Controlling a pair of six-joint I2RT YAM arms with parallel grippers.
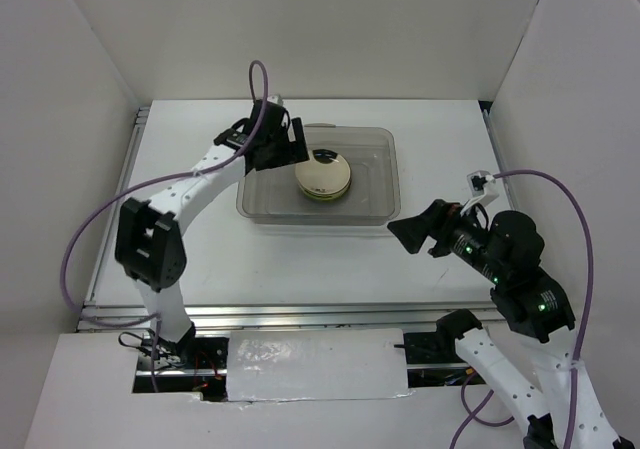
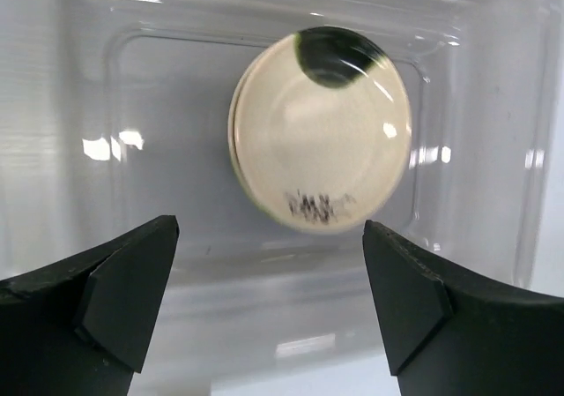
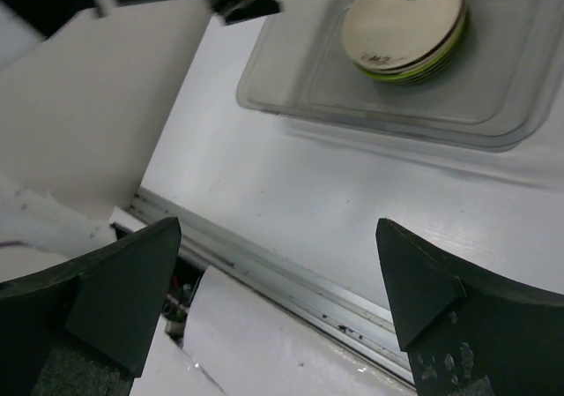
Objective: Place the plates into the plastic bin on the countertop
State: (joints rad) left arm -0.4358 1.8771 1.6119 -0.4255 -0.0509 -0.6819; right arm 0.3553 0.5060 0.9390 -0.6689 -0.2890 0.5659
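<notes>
Plates (image 1: 323, 176): stacked in a single pile inside the plastic bin (image 1: 372, 212), near its middle; the pile is seen resting on the bin's floor, apart from the walls
Top plate (image 2: 322, 131): cream, with a black patch at its far edge in the left wrist view
Writing: a dark scrawl is seen on the top plate's near edge; it is blurred and cannot be read
Lower plates: a lime green edge (image 3: 401, 76) and a dark rim are made out beneath the cream one in the right wrist view; the number in the pile cannot be told
Plastic bin: clear, rectangular, set on the countertop (image 1: 300, 264) toward its far side; no brand or label is visible on it
Left gripper (image 1: 297, 149): held above the bin's left end, its fingers (image 2: 132, 281) spread wide with nothing between them; the pile is seen past the fingertips
Right gripper (image 1: 412, 231): held over the countertop just beside the bin's near right corner, fingers (image 3: 115, 290) parted wide, nothing grasped
Metal rail (image 3: 291, 283): seen along the countertop's near edge, below the right gripper
</notes>
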